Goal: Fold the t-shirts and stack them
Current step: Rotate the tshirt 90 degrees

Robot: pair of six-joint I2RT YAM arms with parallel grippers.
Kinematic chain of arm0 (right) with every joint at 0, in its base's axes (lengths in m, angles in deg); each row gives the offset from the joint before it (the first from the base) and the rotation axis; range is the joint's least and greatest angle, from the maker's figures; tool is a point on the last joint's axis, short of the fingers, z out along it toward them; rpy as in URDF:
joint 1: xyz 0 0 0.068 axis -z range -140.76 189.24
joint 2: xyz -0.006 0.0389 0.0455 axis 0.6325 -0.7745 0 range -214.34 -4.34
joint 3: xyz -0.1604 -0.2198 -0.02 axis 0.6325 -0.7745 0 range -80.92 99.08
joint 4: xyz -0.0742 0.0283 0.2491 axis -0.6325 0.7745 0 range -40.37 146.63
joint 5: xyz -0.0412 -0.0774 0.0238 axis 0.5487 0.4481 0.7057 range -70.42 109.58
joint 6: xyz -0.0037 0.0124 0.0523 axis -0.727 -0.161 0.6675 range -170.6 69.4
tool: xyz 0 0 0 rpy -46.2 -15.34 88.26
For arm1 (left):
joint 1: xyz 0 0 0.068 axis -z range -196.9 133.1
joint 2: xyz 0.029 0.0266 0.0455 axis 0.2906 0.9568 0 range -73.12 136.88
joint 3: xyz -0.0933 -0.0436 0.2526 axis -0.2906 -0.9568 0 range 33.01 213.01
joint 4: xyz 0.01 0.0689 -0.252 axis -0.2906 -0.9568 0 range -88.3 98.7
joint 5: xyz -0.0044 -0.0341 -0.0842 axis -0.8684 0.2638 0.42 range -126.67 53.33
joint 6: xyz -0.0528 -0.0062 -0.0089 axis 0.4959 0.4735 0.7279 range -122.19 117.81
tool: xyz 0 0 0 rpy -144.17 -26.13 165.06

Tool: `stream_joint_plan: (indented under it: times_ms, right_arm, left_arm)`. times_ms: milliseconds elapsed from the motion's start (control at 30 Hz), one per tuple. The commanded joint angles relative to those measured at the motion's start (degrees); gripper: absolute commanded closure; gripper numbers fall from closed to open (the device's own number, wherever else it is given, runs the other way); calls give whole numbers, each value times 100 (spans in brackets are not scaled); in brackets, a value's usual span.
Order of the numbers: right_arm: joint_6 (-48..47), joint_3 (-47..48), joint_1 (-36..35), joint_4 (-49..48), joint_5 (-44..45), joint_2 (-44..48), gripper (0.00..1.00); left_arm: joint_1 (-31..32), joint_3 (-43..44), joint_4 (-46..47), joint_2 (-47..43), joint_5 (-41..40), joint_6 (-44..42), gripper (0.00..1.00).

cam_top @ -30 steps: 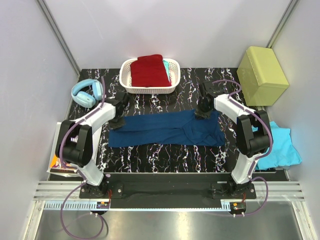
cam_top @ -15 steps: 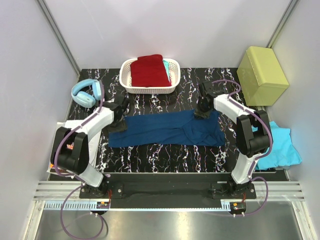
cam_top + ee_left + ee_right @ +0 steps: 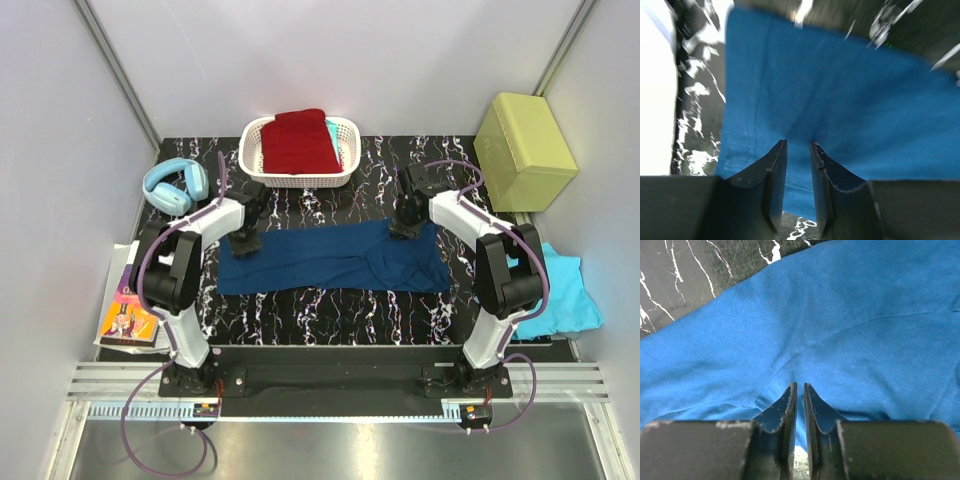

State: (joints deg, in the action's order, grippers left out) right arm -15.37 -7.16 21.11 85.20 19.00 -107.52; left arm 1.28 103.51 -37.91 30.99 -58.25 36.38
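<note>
A navy t-shirt [image 3: 330, 258] lies folded into a long strip across the black marbled table [image 3: 330, 322]. My left gripper [image 3: 247, 240] is at the strip's far left edge. In the left wrist view the left gripper [image 3: 798, 144] has a narrow gap between its fingers, and the tips rest on the blue cloth [image 3: 840, 90]. My right gripper [image 3: 404, 228] is above the far right edge. In the right wrist view the right gripper [image 3: 800, 385] is shut on nothing. A dark red t-shirt [image 3: 298, 142] lies folded in the basket. A turquoise t-shirt [image 3: 562, 290] lies off to the right.
The white basket [image 3: 300, 181] stands at the back centre. Light blue headphones [image 3: 175, 185] lie at the back left. A yellow-green box [image 3: 523, 150] stands at the back right. A magazine [image 3: 125, 315] lies beside the table's left edge.
My left gripper opened, then partly closed again. It shifted right along the shirt's far edge, and its arm swung in and uncovered the magazine. The right arm has not moved.
</note>
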Motion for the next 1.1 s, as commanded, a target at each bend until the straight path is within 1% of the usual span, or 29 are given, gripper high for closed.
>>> stream_joint_plan:
  times_ms: [0,167,333,433,467,600,667,700,833,1000,1067]
  right_arm:
    - [-15,-28,-59,-77,313,439,82]
    - [142,7,-33,72,584,386,76]
    - [344,-63,134,239,410,-26,77]
    - [476,-238,134,284,339,-36,74]
    - [512,-352,134,292,339,25,69]
    - [705,-678,134,354,532,183,56]
    - [872,-844,134,389,611,236,52]
    - [924,-889,134,389,612,237,47]
    - [1127,-1065,134,389,568,97,41]
    - [1355,-1284,126,284,357,-80,40]
    - [1434,-1451,143,126,252,-141,52]
  left_arm:
    - [11,-352,248,-137,216,-51,70]
    - [11,-642,319,-251,286,-86,70]
    - [11,-845,407,-181,436,-95,70]
    - [11,-889,442,-190,506,-121,70]
    - [11,-880,442,-199,523,-147,70]
    - [11,-801,433,-190,585,-218,69]
    - [11,-766,442,-181,638,-218,68]
    - [11,-757,434,-172,655,-218,68]
    - [11,-731,442,-120,717,-235,67]
    - [11,-731,451,-84,787,-244,68]
    - [11,-731,442,-58,822,-262,68]
